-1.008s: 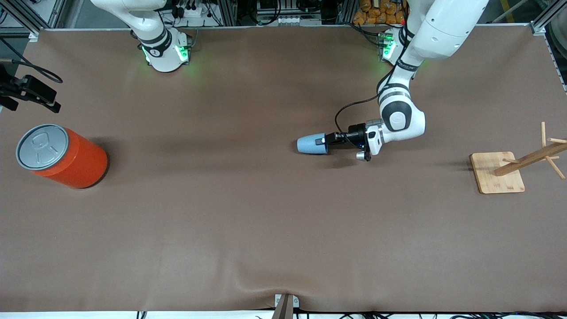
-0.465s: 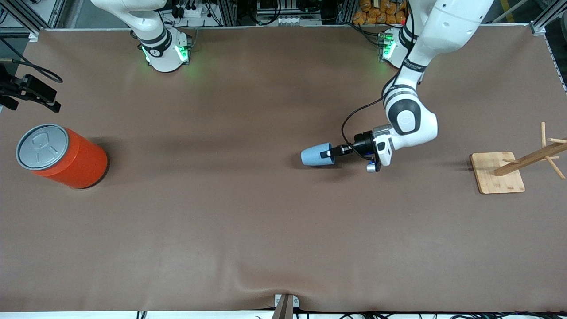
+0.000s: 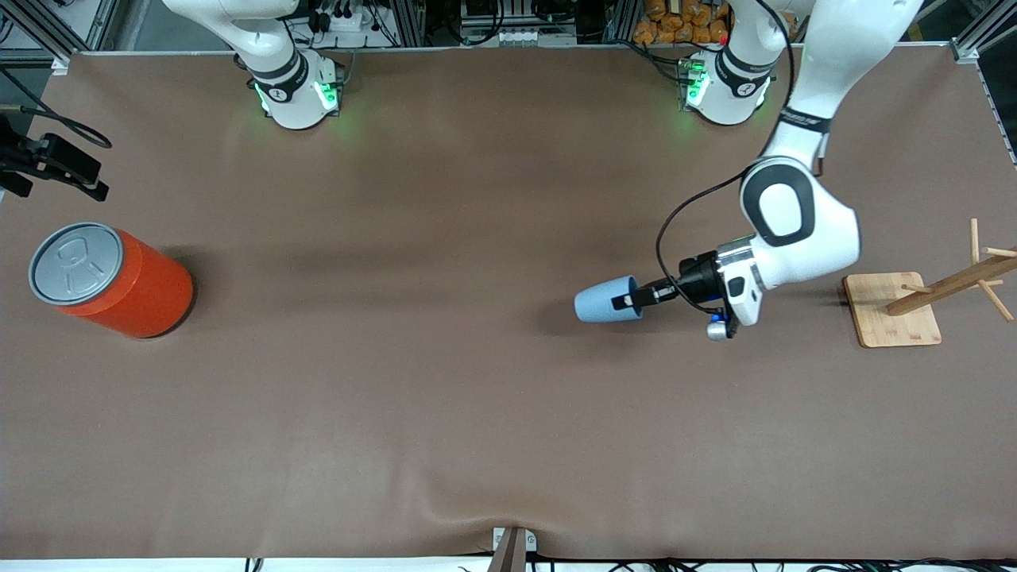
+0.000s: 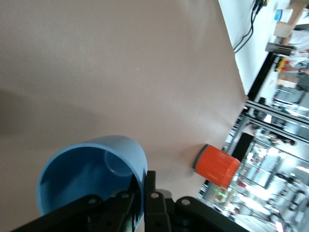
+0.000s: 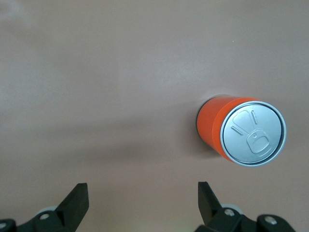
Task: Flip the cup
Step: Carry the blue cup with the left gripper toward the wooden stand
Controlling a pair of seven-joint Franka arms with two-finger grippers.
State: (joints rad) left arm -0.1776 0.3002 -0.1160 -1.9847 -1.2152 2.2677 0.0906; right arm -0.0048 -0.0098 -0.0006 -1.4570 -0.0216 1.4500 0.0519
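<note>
The small light-blue cup [image 3: 607, 303] lies on its side in the air over the middle of the brown table, its mouth toward the left arm. My left gripper [image 3: 632, 301] is shut on the cup's rim, one finger inside and one outside. The left wrist view shows the cup's [image 4: 91, 176] darker blue inside and the fingers [image 4: 153, 193] pinching its wall. My right gripper [image 5: 143, 195] is open and empty, high over the table beside the red can; it shows at the left edge of the front view.
A large orange-red can [image 3: 111, 278] with a grey lid stands at the right arm's end of the table; it also shows in the right wrist view [image 5: 241, 130]. A wooden rack [image 3: 914, 302] on a square base stands at the left arm's end.
My left gripper has carried the cup toward the left arm's end of the table and lower in the front view. The right arm has not moved.
</note>
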